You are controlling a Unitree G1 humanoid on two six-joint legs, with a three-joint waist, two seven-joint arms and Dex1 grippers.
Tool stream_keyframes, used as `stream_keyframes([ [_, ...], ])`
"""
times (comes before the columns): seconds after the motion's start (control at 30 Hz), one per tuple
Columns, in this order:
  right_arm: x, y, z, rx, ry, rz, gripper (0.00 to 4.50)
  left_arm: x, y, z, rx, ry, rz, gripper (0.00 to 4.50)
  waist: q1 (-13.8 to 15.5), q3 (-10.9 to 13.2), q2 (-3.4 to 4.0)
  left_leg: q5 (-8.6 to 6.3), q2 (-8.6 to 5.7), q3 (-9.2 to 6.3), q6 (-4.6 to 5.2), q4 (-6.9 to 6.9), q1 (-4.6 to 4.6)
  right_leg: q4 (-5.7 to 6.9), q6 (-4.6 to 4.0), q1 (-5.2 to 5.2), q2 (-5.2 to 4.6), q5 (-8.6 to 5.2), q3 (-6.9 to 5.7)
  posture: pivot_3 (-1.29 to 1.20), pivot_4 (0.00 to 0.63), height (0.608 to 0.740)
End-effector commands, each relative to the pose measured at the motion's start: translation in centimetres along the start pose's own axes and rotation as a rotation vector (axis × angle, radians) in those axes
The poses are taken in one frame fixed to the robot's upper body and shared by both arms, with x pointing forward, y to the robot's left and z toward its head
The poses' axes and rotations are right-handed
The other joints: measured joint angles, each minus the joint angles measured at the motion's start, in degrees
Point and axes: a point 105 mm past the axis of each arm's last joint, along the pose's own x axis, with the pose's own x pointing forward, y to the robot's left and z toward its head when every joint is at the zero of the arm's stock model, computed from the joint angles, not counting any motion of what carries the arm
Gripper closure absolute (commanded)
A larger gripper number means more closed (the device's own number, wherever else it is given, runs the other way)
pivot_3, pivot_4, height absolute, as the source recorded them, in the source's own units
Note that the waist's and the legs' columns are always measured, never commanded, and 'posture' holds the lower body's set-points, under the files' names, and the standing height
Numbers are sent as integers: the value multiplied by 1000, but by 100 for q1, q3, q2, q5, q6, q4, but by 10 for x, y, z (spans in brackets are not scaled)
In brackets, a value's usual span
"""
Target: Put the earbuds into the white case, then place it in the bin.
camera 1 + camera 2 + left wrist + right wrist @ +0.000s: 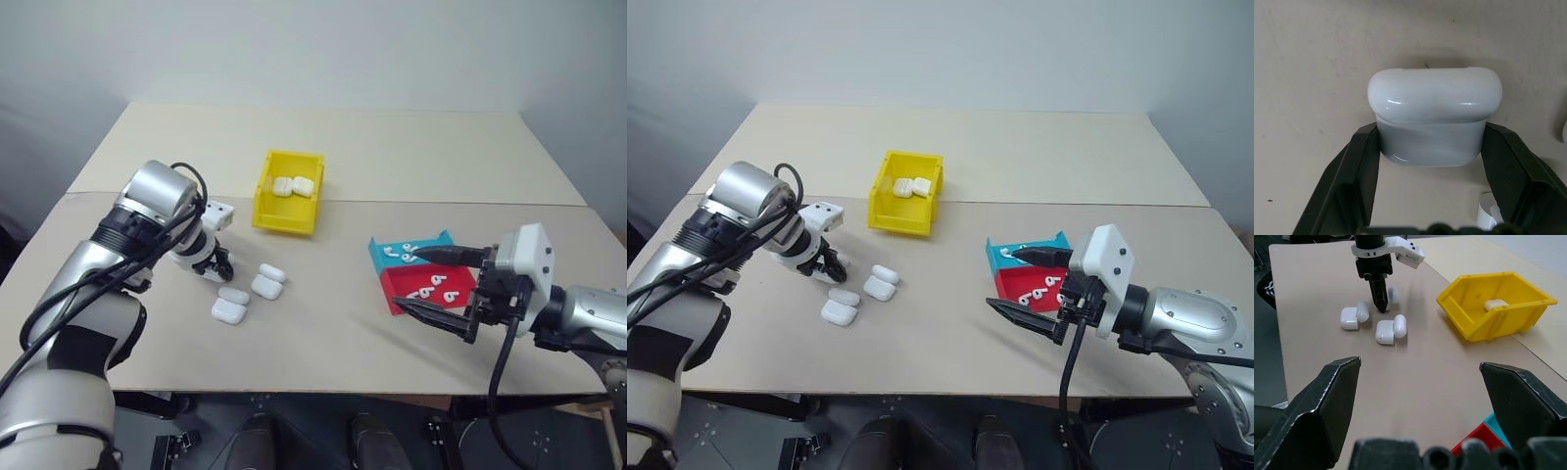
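Fingers of the right gripper [439, 286] stand wide apart with nothing between them, level above the near right part of the pale beige table [323, 333]; just beyond them lie the shallow red tray [404, 300] and, behind it and touching, the shallow teal tray [377, 251], each holding several tiny white stemmed earbuds [428, 291] lying flat at mixed angles. Nearer the left side, four small glossy white cases [229, 311] lie loose in a cluster on the table, their hinged lids flipped open and their long axes lying roughly across the table. Just beside that cluster, the left gripper [220, 270] points steeply down and is clamped on a small glossy white rounded-rectangle earbud case [1434, 115]; the two black fingers [1362, 169] press its short ends, so its long axis runs from finger to finger, and its lid is open. Farthest back, near the table's middle, the bright yellow open-top plastic bin [286, 214] holds two more white cases [293, 185] side by side.
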Motion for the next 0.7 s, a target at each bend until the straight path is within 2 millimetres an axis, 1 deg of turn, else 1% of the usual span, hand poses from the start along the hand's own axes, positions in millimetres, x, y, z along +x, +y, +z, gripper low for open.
stream_keyframes([
  [0.03,-6,-2,9,-45,-14,-13,0,-3,14,-6,-28,-8,31,1711,-21,0,0,0,0,0,0,0,0,1,0,0,0,0,0,0,150,740],
  [0.13,-6,-2,7,-42,-10,-12,0,-12,22,-9,-22,-56,43,1711,-77,0,0,0,1,0,0,-1,0,1,0,-2,1,0,1,0,150,740],
  [0.2,-7,-2,6,-39,-9,-13,0,-21,26,-8,-26,-108,33,1711,-111,0,0,0,2,-1,0,-1,-1,1,0,-3,1,0,1,0,150,740],
  [0.23,-7,-2,5,-38,-9,-15,0,-27,28,-8,-27,-135,24,1711,-110,1,-1,0,3,0,0,-1,-2,1,0,-4,1,0,1,0,150,740],
  [0.3,-7,-4,4,-38,-10,-19,0,-45,34,-6,-22,-246,1,1711,-109,1,-1,0,3,-1,0,1,-5,1,0,-5,1,0,0,0,150,740],
  [0.4,-8,-8,4,-43,-11,-26,0,-73,39,2,1,-490,-77,1711,-104,1,-2,0,5,0,0,0,-7,-1,0,-8,0,0,-1,0,150,740],
  [0.43,-8,-9,4,-44,-11,-28,0,-80,40,4,0,-569,-98,1711,-99,1,-1,0,5,0,-1,2,-7,1,0,-6,-1,0,-2,0,150,740],
  [0.53,-8,-15,6,-48,-19,-32,0,-100,40,14,22,-880,-137,1711,-68,0,0,0,6,2,-1,4,-1,2,0,1,-3,0,-4,0,150,740],
  [0.57,-7,-17,7,-52,-20,-32,0,-107,37,18,21,-998,-162,1711,-52,0,1,0,6,2,-1,4,0,0,0,3,-3,1,-5,0,150,740],
  [0.6,-7,-19,8,-58,-20,-30,0,-113,33,20,11,-1088,-224,1711,-29,0,1,0,5,3,-1,6,2,1,1,6,-4,2,-4,0,150,740],
  [0.63,-6,-20,9,-65,-20,-25,0,-119,27,21,6,-1176,-321,1711,-6,0,0,0,5,4,-1,10,1,3,2,8,-5,4,-5,0,150,740],
  [0.7,-6,-23,12,-78,-18,-16,0,-126,16,22,36,-1302,-422,1711,32,0,-1,1,5,5,-3,14,-1,-1,4,7,-4,12,-6,0,150,740],
])
